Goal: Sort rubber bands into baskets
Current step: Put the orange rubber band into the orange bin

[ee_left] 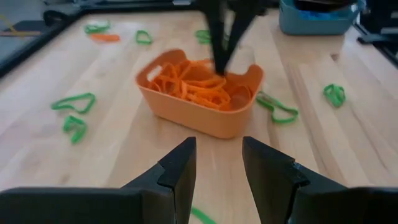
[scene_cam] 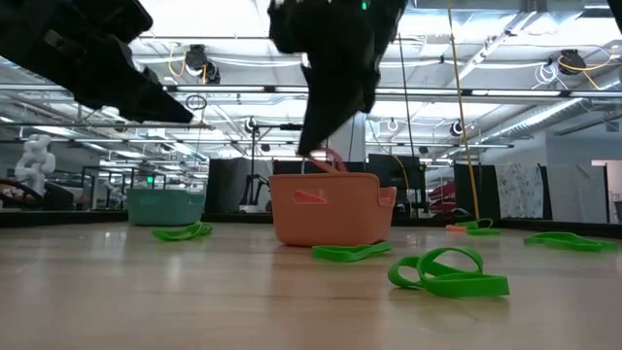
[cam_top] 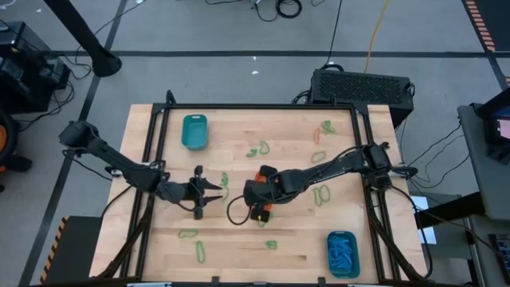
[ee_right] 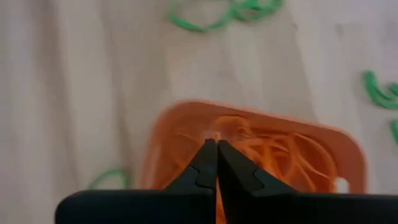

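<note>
The orange basket stands mid-table, full of orange rubber bands. My right gripper is shut just above its contents, pointing down; in the low view a small orange loop shows at its tip. My left gripper is open and empty, just left of the basket in the high view. Green bands lie scattered flat on the table. One teal basket stands far left, another holds blue bands near right. My right gripper pinches an orange rubber band at its fingertips, coming from above and pointing down into the orange basket. The band hangs as a small loop at the basket's rim height. Which part of the band it has cannot be told.
Green bands lie near the basket and toward the far right and near left. An orange band lies right of centre. A black cable loops from my right wrist above the table by the basket. A black frame edges the table.
</note>
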Tool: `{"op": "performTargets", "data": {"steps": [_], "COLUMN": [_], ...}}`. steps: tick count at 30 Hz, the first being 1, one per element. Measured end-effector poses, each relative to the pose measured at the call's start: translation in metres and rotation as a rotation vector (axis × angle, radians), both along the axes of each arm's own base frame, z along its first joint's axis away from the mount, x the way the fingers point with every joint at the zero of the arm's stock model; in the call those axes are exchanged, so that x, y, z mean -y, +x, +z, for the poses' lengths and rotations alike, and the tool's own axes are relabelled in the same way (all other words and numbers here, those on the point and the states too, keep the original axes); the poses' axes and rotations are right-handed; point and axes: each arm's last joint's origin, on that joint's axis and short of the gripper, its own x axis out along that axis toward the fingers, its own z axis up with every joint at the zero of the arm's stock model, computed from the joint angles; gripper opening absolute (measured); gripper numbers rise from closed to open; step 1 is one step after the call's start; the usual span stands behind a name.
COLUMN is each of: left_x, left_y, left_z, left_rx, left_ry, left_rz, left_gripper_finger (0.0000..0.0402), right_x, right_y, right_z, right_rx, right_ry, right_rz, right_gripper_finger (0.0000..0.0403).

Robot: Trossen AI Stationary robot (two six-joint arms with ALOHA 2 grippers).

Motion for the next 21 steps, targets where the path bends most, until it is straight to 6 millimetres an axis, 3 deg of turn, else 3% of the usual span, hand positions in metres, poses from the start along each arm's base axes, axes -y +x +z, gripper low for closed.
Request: {"op": "performTargets", "data": {"steps": [10,21], "left_x": [-0.002,-0.002], "left_y": [0.022,0.028], "left_z": [-0.029,-0.034], "left_rx": [-0.070,-0.056], "left_ry": [-0.021,-0.040], "left_rz": [-0.022,-0.030], "left_gripper_finger": [0.0138,0.0138], "right_x": [0.008,0.018], "right_y": [0.000,-0.006], "right_z": [-0.003,-0.009], "right_rx": [-0.010,-0.097], "right_ry": [-0.016,-0.020], "right_rz": [-0.107,-0.170], "right_gripper_finger": [0.0007,0.0096]}}
